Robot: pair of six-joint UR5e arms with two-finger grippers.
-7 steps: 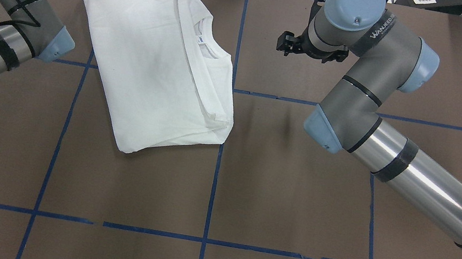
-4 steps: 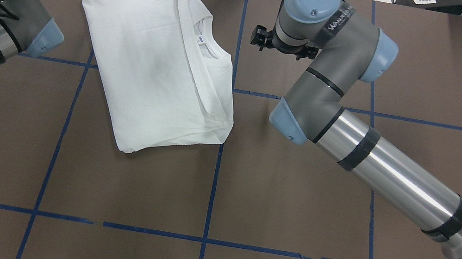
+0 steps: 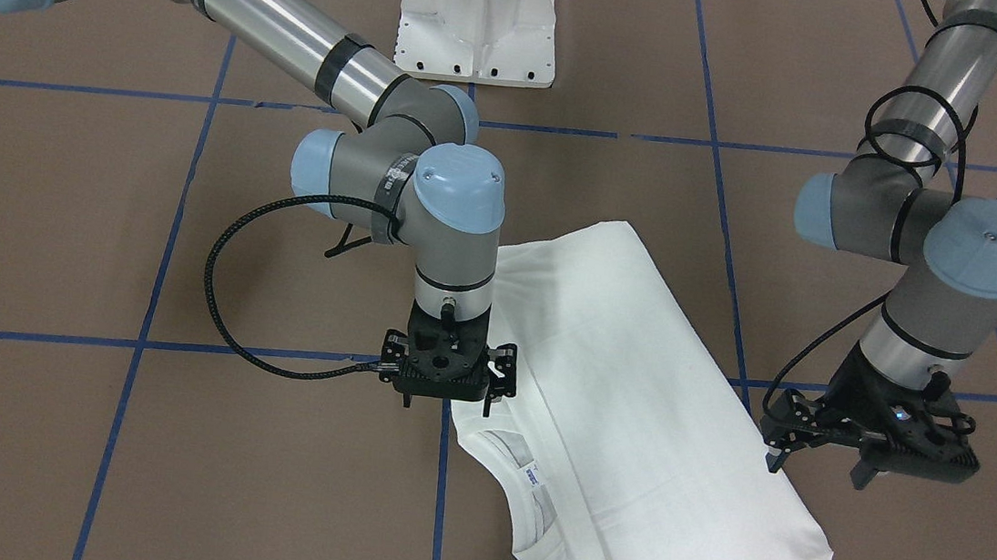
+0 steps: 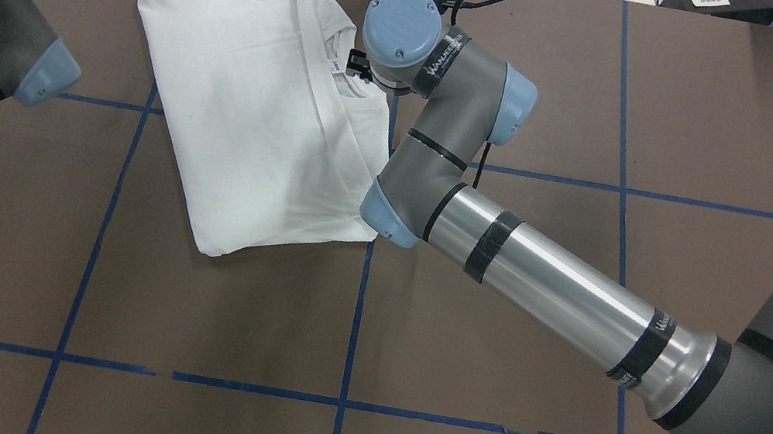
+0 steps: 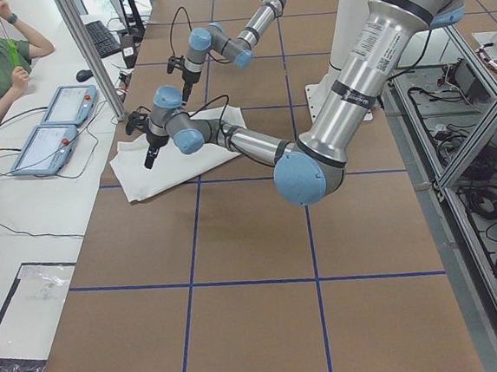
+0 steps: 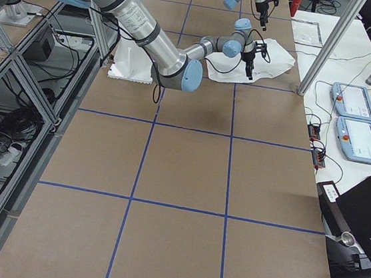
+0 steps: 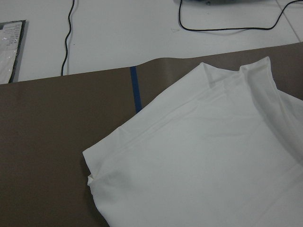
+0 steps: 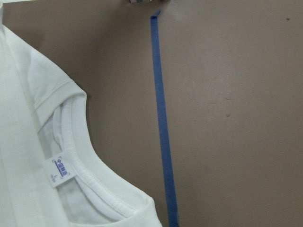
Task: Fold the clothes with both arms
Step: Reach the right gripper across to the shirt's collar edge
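Above the T-shirt [image 3: 633, 403] collar, the right gripper [image 3: 446, 401] is hovering, jaws spread; the left gripper [image 3: 817, 466], jaws likewise spread, is hanging beside the shirt's edge. Overhead, the right arm [image 4: 542, 274] is masking its jaws.

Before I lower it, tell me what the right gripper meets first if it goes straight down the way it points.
Probably the white T-shirt, at its edge beside the collar. The right gripper points down, open, right above that edge, so one finger may touch the brown table instead.
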